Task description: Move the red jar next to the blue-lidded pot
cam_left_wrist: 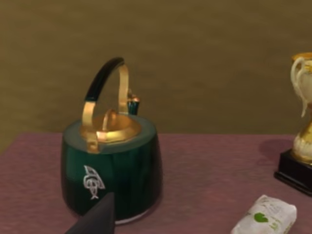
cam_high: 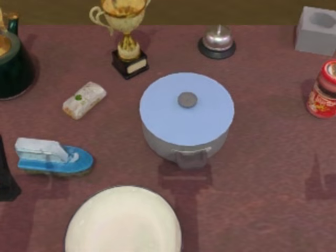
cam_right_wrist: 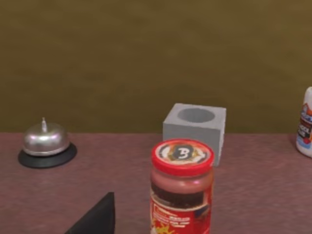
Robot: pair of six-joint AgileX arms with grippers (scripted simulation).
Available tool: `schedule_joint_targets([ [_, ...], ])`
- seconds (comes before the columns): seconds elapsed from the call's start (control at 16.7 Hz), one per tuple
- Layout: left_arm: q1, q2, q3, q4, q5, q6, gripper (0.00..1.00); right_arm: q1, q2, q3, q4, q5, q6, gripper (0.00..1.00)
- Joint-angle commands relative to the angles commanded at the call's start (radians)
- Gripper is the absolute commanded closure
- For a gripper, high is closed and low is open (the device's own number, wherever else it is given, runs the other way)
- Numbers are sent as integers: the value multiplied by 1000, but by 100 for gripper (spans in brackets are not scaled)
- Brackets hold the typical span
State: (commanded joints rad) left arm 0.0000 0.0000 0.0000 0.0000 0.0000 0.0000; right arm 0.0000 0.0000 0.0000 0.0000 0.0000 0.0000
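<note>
The red jar stands upright at the table's right edge, well apart from the blue-lidded pot in the middle. In the right wrist view the jar is close ahead, and one dark finger of my right gripper shows off to its side, with nothing held; the gripper looks open. The right arm is out of the top view. My left arm is parked at the left edge. Its one visible finger also sits off to the side, near the dark green pot.
A trophy, silver bell and grey block line the back. The dark green pot is back left, with a white packet and blue brush nearby. A white plate lies in front.
</note>
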Motion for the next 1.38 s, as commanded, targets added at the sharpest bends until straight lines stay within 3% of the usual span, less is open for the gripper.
schedule_joint_targets([
  [0.3, 0, 0, 0, 0, 0, 0, 0, -1, 55, 33, -48, 0, -7, 0],
  [0.66, 0, 0, 0, 0, 0, 0, 0, -13, 410, 281, -324, 11, -62, 0],
  [0.96, 0, 0, 0, 0, 0, 0, 0, -22, 841, 666, -623, 20, -144, 0],
  [1.38, 0, 0, 0, 0, 0, 0, 0, -24, 1500, 1373, -1022, 22, -288, 0],
])
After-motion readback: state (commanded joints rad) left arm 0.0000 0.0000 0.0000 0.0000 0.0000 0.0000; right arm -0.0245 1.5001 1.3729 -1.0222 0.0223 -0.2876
